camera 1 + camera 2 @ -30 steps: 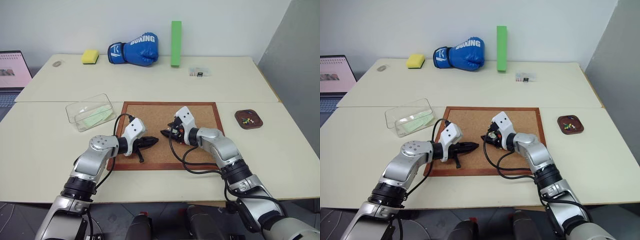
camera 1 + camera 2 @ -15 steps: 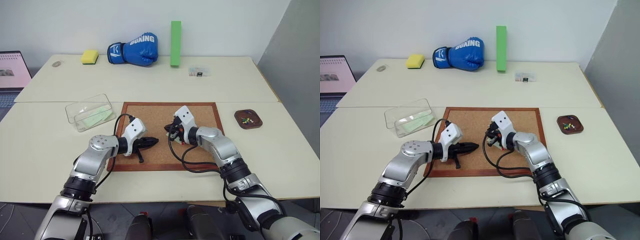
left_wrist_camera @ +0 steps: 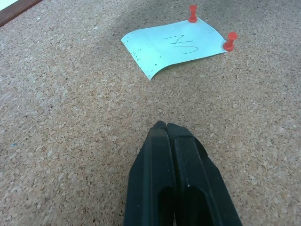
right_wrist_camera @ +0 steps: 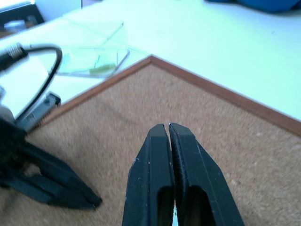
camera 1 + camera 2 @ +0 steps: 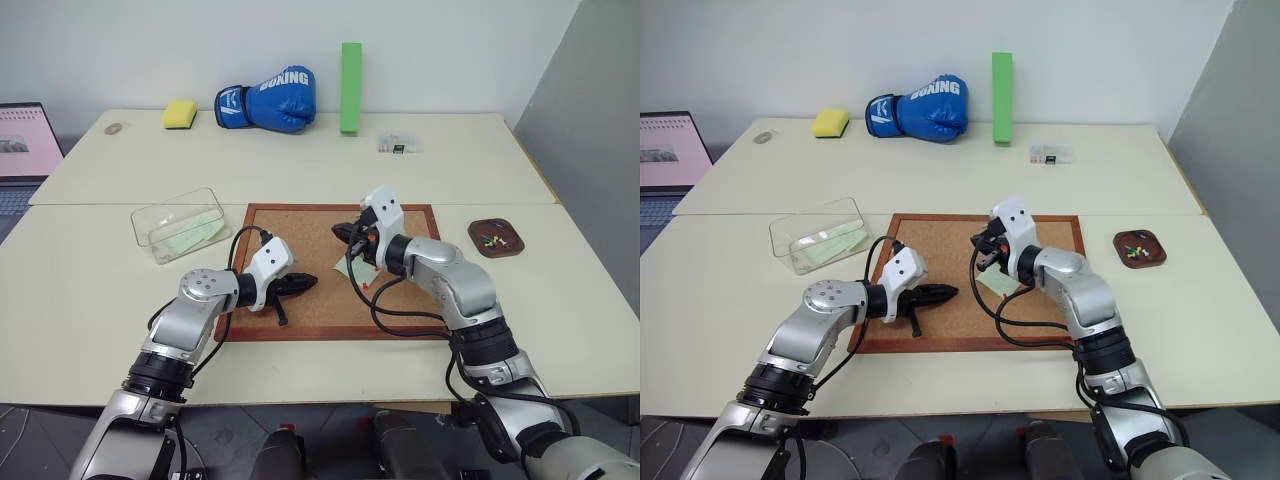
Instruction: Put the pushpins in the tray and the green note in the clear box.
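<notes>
While the green note (image 3: 175, 47) lies pinned on the corkboard (image 5: 310, 300) by two red pushpins (image 3: 229, 41), both claws are pressed together, holding nothing: left claw (image 5: 310, 282) beside the note, right claw (image 5: 346, 232) above it; tray (image 5: 496, 239) on the worktop (image 5: 90, 290), right of the board

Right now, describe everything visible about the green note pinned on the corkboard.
The green note is a small, pale mint-green square of thin paper with a dark handwritten scribble in its middle. It lies on the corkboard, held by two red pushpins along one edge; the opposite corner curls up slightly. In the head views it lies just below the right claw, near the board's middle. Nothing grips it.
</notes>
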### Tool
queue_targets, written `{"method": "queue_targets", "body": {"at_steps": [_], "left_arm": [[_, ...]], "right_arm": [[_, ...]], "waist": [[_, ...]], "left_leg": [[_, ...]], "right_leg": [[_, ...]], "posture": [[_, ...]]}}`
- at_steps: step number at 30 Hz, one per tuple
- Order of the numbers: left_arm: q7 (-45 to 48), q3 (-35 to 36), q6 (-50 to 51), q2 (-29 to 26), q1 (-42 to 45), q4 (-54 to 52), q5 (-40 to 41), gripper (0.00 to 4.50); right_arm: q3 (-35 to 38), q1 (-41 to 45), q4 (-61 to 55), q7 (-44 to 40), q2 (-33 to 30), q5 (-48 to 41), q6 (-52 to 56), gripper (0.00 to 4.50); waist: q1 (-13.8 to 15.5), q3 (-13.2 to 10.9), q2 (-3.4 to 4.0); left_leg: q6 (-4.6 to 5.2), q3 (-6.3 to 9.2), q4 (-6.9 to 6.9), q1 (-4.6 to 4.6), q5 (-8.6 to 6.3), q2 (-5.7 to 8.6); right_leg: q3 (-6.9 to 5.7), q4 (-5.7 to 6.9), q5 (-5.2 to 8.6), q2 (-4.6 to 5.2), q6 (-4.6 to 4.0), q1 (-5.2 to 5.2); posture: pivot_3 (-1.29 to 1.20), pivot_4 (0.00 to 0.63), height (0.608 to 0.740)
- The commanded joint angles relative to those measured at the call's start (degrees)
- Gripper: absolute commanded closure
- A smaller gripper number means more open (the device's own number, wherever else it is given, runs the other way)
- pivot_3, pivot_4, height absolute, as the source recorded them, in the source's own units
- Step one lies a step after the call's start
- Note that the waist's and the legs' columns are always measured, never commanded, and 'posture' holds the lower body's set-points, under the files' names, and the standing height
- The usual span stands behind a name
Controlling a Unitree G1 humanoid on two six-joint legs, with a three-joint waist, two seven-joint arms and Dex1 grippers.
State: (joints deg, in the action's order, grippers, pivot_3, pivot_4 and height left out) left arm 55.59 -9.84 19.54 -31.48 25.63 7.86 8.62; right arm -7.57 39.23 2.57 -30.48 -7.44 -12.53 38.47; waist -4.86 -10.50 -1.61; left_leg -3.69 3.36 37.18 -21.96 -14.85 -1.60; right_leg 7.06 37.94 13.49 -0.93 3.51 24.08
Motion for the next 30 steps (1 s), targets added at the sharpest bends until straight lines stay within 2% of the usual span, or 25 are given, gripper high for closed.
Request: {"method": "queue_targets", "body": {"at_steps": [1,7,15,20,30], "left_arm": [[0.04,-1.03,0.56,-0.20,0.05,1.27,-1.16,4.50],[0.50,-1.21,0.72,-0.32,0.01,1.26,-1.12,4.50],[0.58,-1.23,0.25,-0.56,-0.61,1.15,-1.25,4.50],[0.85,-1.36,0.15,-0.69,-0.25,1.46,-1.35,4.50],[2.08,-1.84,-0.16,-0.91,0.98,2.33,-1.63,4.50]], "right_arm": [[2.41,-0.18,-4.49,2.06,-0.24,-1.22,1.07,4.48],[7.52,-1.88,-6.53,7.35,-3.40,0.42,1.20,4.48],[18.29,-5.91,-5.18,20.62,-8.30,5.23,-2.19,4.48],[24.01,-6.30,2.08,23.51,-11.36,4.81,-6.35,4.48],[25.89,0.33,23.19,23.34,-14.56,4.41,-19.52,4.48]], "waist": [[0.00,0.00,0.00],[0.08,0.00,-0.01],[0.04,0.00,0.00],[-0.03,0.00,0.00],[-0.20,-0.01,0.02]], "left_leg": [[0.00,0.00,0.00,0.00,0.00,0.00],[0.00,0.00,-0.01,-0.02,0.00,0.00],[0.00,-0.04,-0.04,0.00,0.00,0.01],[0.00,-0.15,-0.05,0.01,0.00,0.02],[0.02,-0.24,-0.08,0.08,0.01,0.05]], "right_leg": [[0.00,0.00,0.00,0.00,0.00,0.00],[0.00,-0.02,0.00,0.00,0.00,0.00],[0.04,-0.04,0.00,0.01,0.00,0.00],[0.13,-0.09,0.01,0.01,0.00,-0.01],[0.23,-0.09,-0.01,0.01,0.02,-0.02]], "posture": [[0.00,0.150,0.740],[0.00,0.150,0.740],[0.00,0.150,0.740],[0.00,0.150,0.740],[0.00,0.150,0.740]]}}
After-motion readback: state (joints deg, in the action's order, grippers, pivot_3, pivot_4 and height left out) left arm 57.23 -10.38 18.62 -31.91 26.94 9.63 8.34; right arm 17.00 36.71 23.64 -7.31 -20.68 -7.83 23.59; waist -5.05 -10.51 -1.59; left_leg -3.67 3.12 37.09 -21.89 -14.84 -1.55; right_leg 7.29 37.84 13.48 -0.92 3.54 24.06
